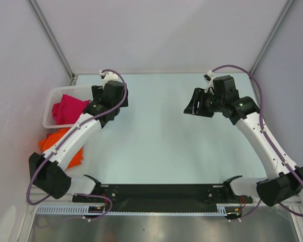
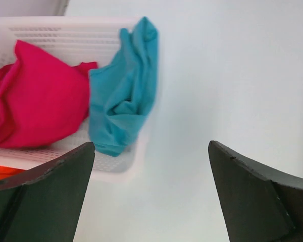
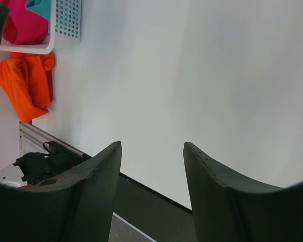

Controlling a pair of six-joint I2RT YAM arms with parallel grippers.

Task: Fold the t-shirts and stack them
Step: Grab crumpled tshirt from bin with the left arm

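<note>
Left gripper [image 2: 151, 146] wide, empty, near teal cloth t-shirt [image 2: 123, 96] draped on white plastic lattice basket [image 2: 65, 33]; right gripper [image 3: 151, 146] part open, empty.

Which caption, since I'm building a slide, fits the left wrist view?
Open left claw beside a white lattice basket holding a magenta t-shirt and a teal t-shirt.

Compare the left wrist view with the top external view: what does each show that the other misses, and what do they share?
Only the left wrist: the teal t-shirt draped over the basket rim, which the left arm hides from above. Only the top external: the right gripper, open over the table. Both: the magenta t-shirt in the basket, and the orange t-shirt beside it, just a sliver from the wrist.
</note>
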